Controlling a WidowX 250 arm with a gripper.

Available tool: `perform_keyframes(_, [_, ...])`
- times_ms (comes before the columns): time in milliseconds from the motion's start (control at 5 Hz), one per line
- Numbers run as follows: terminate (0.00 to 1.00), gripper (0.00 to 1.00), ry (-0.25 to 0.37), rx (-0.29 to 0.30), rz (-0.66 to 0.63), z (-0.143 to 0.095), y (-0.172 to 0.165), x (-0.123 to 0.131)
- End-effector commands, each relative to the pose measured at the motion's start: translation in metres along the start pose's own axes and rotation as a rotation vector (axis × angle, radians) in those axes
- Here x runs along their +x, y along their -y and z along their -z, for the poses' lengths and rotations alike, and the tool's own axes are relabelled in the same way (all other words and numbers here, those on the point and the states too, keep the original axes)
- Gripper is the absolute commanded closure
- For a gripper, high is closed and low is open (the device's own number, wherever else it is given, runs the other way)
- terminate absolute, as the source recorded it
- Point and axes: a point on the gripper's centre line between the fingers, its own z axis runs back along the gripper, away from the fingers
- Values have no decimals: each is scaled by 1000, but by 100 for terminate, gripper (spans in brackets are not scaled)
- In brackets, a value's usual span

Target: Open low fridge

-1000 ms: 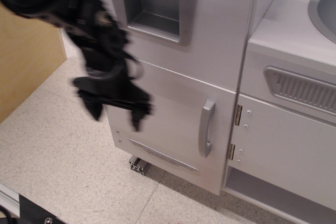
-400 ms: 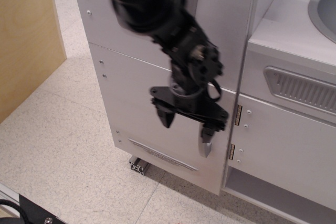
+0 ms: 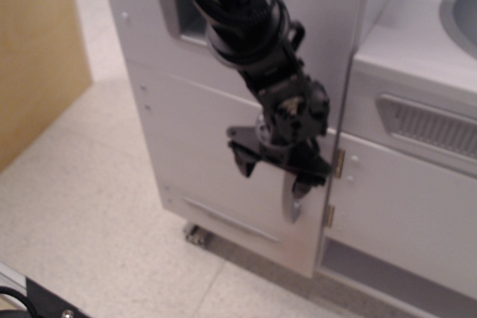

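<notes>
A wooden panel (image 3: 33, 57) stands at far left. The low fridge (image 3: 201, 154) fills the middle, door closed, its silver trim strip (image 3: 231, 220) near the bottom. The gripper (image 3: 274, 170) hangs before the door, jaws spread, one finger over the bar handle (image 3: 292, 205). A hinged cabinet door (image 3: 402, 206) lies right.

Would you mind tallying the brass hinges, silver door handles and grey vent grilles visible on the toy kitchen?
Brass hinges: 2
Silver handles: 1, partly behind the gripper
Vent grilles: 1
Total: 4
</notes>
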Motion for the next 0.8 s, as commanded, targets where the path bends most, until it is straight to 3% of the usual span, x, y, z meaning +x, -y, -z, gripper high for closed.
perform_keyframes(0, [0,100,57,-16,15,1,3,12])
perform_keyframes(400, [0,100,45,-77,5,-1,0,10])
perform_keyframes(600, [0,100,42,-77,36,-6,-3,-6])
